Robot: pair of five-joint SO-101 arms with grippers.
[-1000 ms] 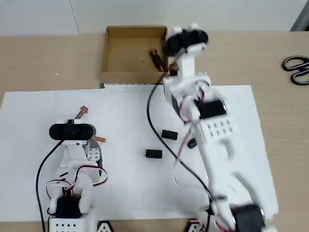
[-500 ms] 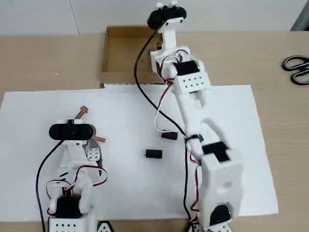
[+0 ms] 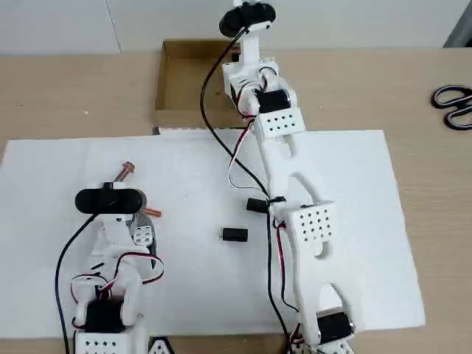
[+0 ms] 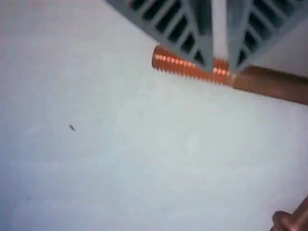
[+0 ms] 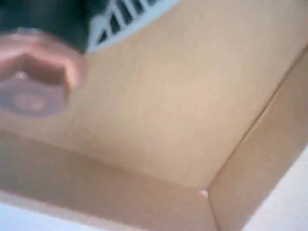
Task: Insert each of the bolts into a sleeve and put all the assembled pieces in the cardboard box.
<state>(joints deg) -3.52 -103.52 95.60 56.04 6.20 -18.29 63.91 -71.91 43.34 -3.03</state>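
Step in hand: delivery of an assembled piece to the cardboard box (image 3: 192, 81), which stands at the far edge of the table (image 3: 74, 88). The right arm (image 3: 310, 221) is stretched across the table to the box. The right pincer (image 5: 79, 38) hangs low inside the box and appears closed on an assembled piece (image 5: 36, 72), a copper head with a dark sleeve body behind it. Next move, by judgement: open the jaws so the piece drops onto the box floor, then lift clear of the walls before swinging back. Two bolts and three sleeves lie unassembled. The left pincer (image 4: 219, 57), toward the near left corner, has its jaws drawn nearly together and stands over the threaded shank of one bolt (image 4: 192, 67), not around it; it must open before any grasp. The other bolt (image 3: 125, 172) lies just beyond it. One sleeve (image 3: 234, 234) lies mid-table; the second sleeve (image 3: 256, 204) is partly covered by the right arm, and the third is hidden under it. In the high view the arm also covers part of the box floor, so its contents cannot be counted. The held piece is blurred, so the grip itself is uncertain.
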